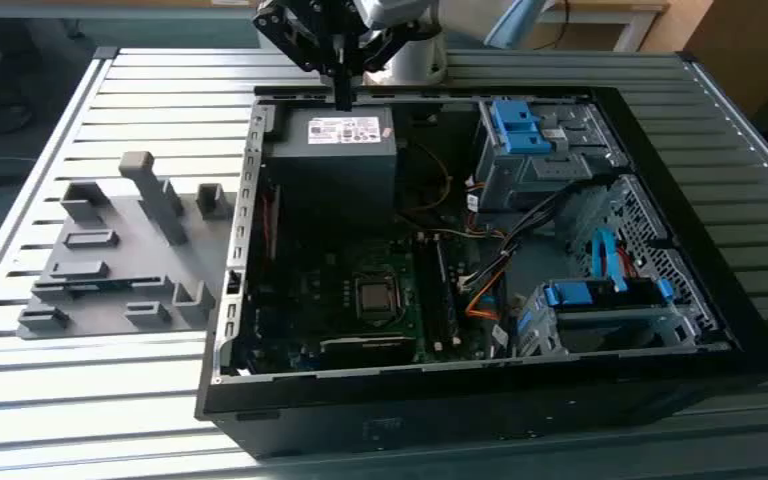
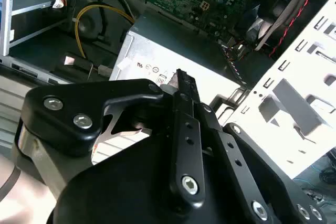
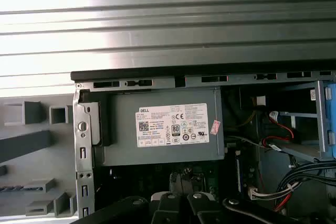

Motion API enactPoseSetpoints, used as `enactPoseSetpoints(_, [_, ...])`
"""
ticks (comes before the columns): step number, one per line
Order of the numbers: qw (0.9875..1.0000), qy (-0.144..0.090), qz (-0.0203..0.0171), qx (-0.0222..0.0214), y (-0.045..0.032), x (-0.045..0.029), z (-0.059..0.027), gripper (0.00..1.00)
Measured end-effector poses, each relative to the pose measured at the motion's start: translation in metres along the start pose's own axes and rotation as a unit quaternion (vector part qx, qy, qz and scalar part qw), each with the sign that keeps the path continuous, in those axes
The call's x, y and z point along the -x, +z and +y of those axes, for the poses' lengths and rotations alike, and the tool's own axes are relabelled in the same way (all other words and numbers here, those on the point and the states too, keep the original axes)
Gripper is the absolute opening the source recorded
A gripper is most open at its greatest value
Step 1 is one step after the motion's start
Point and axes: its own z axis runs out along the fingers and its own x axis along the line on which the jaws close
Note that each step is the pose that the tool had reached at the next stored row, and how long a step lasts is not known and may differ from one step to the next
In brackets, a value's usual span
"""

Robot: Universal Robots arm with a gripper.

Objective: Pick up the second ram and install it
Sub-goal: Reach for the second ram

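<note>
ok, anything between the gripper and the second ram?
Gripper hangs over the power supply. The thin strip in the grey holder, probably the second ram, lies beyond the case's side wall, which stands between them.

Open case (image 1: 240, 250), seen from above. The tool (image 1: 343, 98) hangs over the power supply (image 1: 337, 150) at the far wall. The motherboard (image 1: 304, 300) lies open from above. Drive cages (image 1: 544, 150) and loose cables (image 1: 491, 270) crowd the exterior view's right. Holder blocks (image 1: 117, 260) occupy the desk (image 1: 91, 420) on its left.
</note>
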Motion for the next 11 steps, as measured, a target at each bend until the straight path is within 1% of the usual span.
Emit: enactPoseSetpoints(11, [1.0000,0.000,0.0000,0.0000,0.0000,-0.0022,-0.0002,0.11])
